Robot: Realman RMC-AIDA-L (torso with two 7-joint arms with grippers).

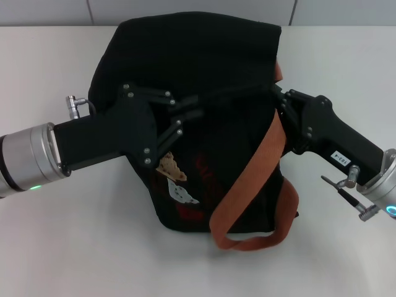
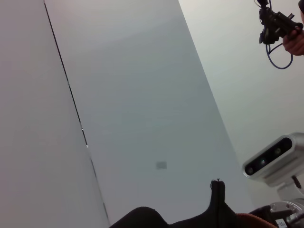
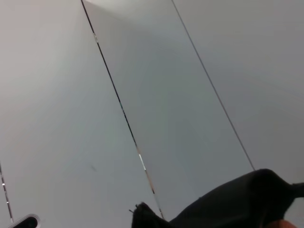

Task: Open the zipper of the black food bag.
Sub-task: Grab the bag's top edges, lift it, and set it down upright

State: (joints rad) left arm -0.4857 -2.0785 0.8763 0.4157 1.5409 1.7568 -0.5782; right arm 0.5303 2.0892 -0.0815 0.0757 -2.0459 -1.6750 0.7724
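Note:
The black food bag [image 1: 204,55] lies in the middle of the white table [image 1: 55,55], with its bear patch [image 1: 170,167] and pale cartoon patch [image 1: 184,193] facing up. One orange-brown handle [image 1: 253,179] loops over its near right side. My left gripper [image 1: 197,107] reaches in from the left over the bag's middle, its fingers drawn together on the black fabric. My right gripper [image 1: 279,99] comes in from the right and meets the bag's right edge by the handle. I cannot make out the zipper against the black cloth. Both wrist views show only a bit of black fabric [image 2: 142,219] [image 3: 237,204].
A light grey tiled wall [image 1: 185,9] runs behind the table. White table surface lies to the left, to the right and in front of the bag. The left wrist view shows the robot's right wrist camera [image 2: 273,161] and a hand with a black device [image 2: 278,23] high up.

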